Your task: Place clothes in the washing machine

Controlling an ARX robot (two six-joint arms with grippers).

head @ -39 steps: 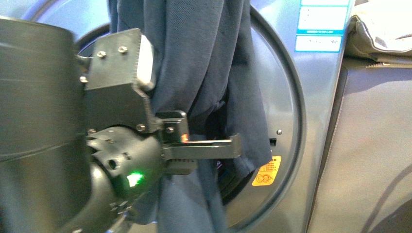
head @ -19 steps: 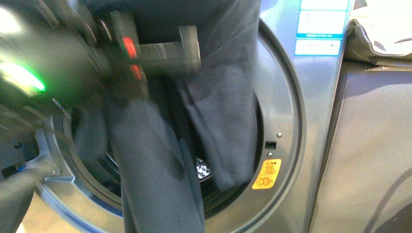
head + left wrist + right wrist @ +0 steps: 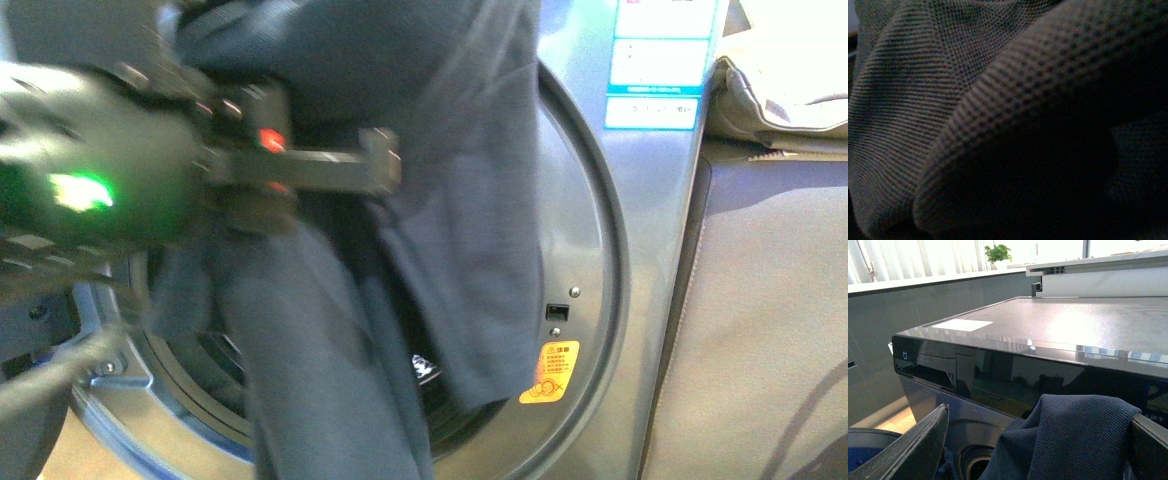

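The robot's left tool (image 3: pixel 340 175), blurred with motion, presses against the clothes (image 3: pixel 460 200), a navy garment hanging in long folds across the open porthole (image 3: pixel 195 345) of the washing machine (image 3: pixel 600 250). Most of the cloth is outside the drum and trails below the door rim. Whether this tool is clenched cannot be told: its wrist camera shows only ribbed fabric, close up. The right tool (image 3: pixel 1040 415) is held in front of the machine's control panel with its fingers (image 3: pixel 918 450) spread. The garment is bunched against one and clear of the other, so it is hooked rather than pinched.

To load well, the hanging bulk should probably be pushed deep through the gasket, with the trailing hem gathered in before either tool lets go, or the weight outside may drag it back out.

A yellow warning sticker (image 3: pixel 555 372) and blue-white labels (image 3: pixel 660 60) carry print too small to read. A small square logo (image 3: pixel 905 356) on the black control panel (image 3: pixel 1013 385) is likewise unreadable. Beige folded fabric (image 3: pixel 790 80) lies on the neighbouring unit (image 3: pixel 770 320).
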